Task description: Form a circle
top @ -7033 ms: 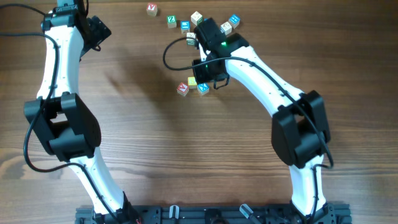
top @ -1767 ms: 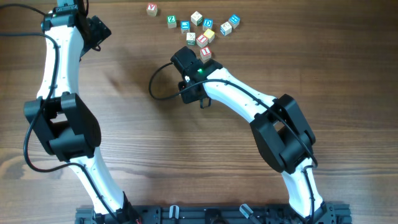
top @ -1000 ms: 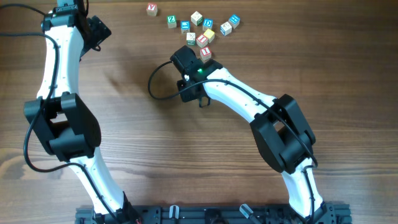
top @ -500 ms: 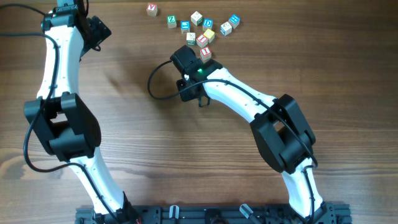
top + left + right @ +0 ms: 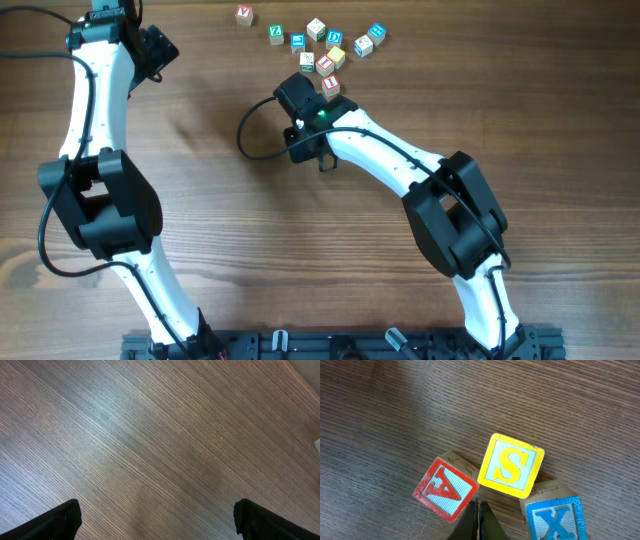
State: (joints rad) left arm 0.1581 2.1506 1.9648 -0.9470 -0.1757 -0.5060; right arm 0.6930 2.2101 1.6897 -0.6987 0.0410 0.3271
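Three cubes [image 5: 511,466] for the circle [image 5: 325,63] stayed put under the right claw. It looks nearly done. Right claw [image 5: 476,519], pressed together, waits at its seven o'clock; left claw [image 5: 156,510] is spread wide.

Your two arms match: white shells on the left arm [image 5: 90,110] and the right arm [image 5: 385,150], with bulky black joint housings between. A thin black cable [image 5: 241,133] loops off the right wrist, and a green light [image 5: 321,113] glows there. Left fingers [image 5: 57,521] are matte black, and so is the base rail [image 5: 340,345].
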